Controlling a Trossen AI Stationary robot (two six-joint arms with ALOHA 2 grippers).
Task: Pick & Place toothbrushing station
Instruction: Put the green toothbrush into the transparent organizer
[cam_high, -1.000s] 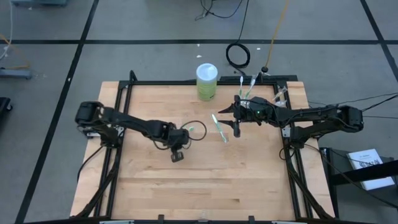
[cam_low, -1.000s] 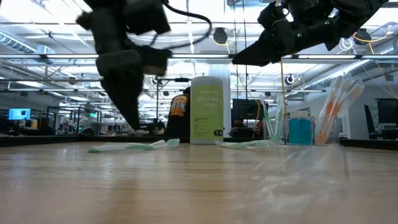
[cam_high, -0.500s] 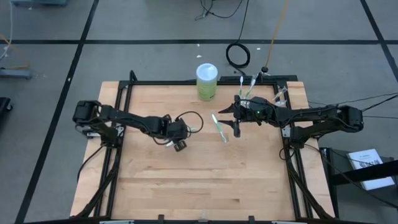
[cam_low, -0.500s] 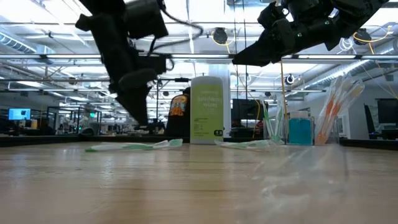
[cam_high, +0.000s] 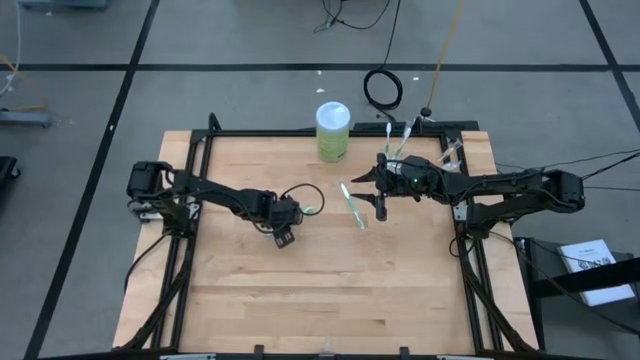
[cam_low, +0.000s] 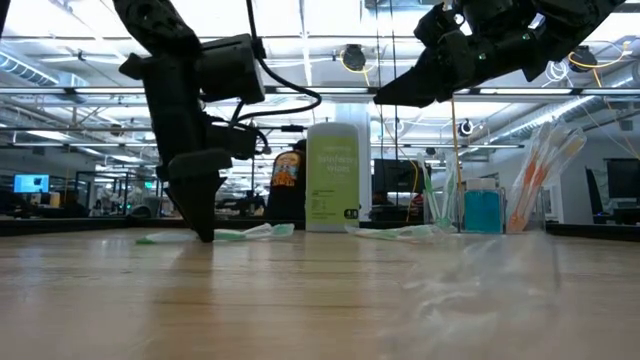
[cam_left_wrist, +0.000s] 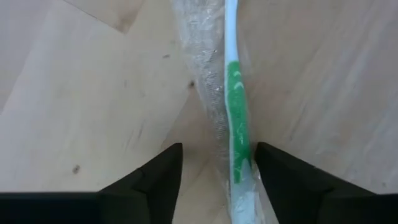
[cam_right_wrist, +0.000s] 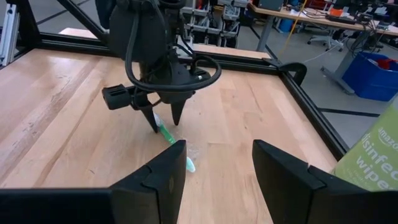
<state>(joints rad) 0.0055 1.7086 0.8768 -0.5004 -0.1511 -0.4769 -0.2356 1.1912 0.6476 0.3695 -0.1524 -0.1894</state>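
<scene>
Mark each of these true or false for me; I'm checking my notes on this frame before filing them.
1. The left hand straddles a green-white toothbrush lying on the table. True.
2. That toothbrush is lifted clear of the wood. False: it lies flat in its clear wrapper.
3. The right hand holds a toothbrush. False: its open fingers are empty, raised above the table.
4. The lime-green cylinder stands upright near the table's far edge. True.
5. A second toothbrush lies near the right hand. True.

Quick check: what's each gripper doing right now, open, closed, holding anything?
Left gripper: open, fingers straddling the green-white toothbrush on the table, not gripping it.
Right gripper: open, empty, raised above the table.
</scene>
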